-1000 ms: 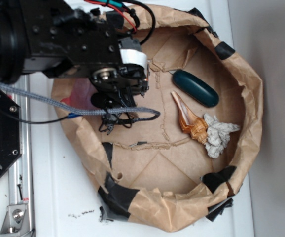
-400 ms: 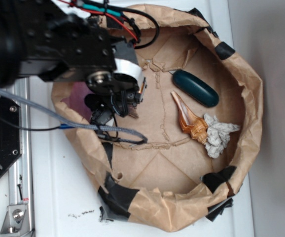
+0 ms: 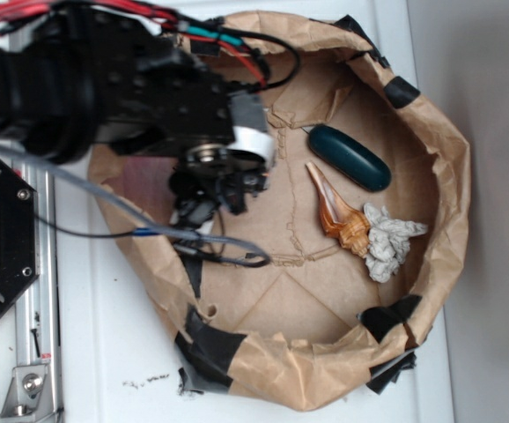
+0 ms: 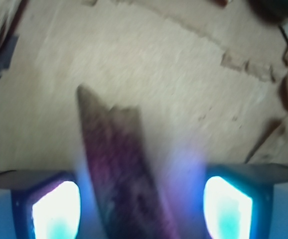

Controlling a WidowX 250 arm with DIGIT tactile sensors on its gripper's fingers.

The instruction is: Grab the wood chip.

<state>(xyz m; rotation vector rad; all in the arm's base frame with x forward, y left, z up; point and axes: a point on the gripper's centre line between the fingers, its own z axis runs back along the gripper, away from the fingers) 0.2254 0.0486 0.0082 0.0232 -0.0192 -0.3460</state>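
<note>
Jaws [image 4: 141,199] spread either side of blurred wood chip [image 4: 119,164] — contact unclear, chip's near end cut off.

open floor: bare paper at the middle and lower part of the paper basin [image 3: 431,115] | blockers right: green case [image 3: 350,157], seashell [image 3: 335,211], crumpled wad [image 3: 390,240], close together | edges: raised crinkled wall all round | left: arm and cables [image 3: 193,238] overhang | wrist: wood chip [image 4: 119,169] lies in the gap between the fingers [image 4: 54,206]

Wood chip [image 4: 119,169] blurred in wrist view (lower end cut off), hidden in exterior under arm [image 3: 114,88].
</note>
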